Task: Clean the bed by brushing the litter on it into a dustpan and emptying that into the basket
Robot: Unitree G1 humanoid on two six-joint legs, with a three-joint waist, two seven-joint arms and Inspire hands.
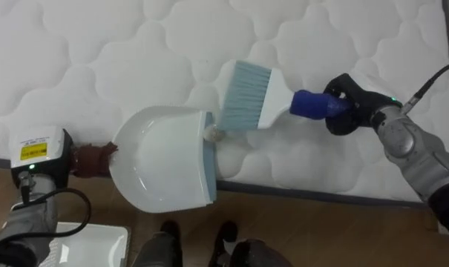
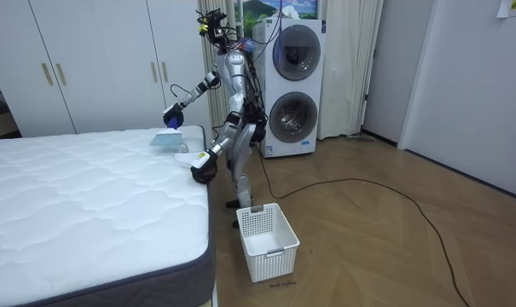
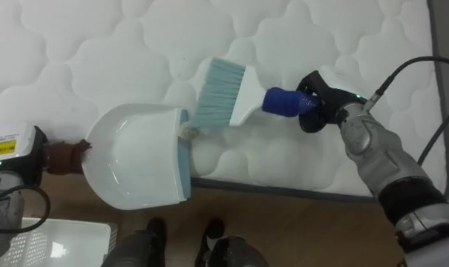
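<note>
While the brush (image 1: 246,96) is gripped by its blue handle in the right hand (image 1: 348,105) at the right, its bristles are set on the bed (image 1: 98,52) beside the white dustpan (image 1: 161,167), lower middle. The left hand holds the dustpan by its brown handle.

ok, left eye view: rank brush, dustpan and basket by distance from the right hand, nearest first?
1. brush: its blue handle is gripped in the right hand, at the view's right.
2. dustpan: left of the brush, at the mattress edge.
3. basket: on the floor, lower left corner.
</note>
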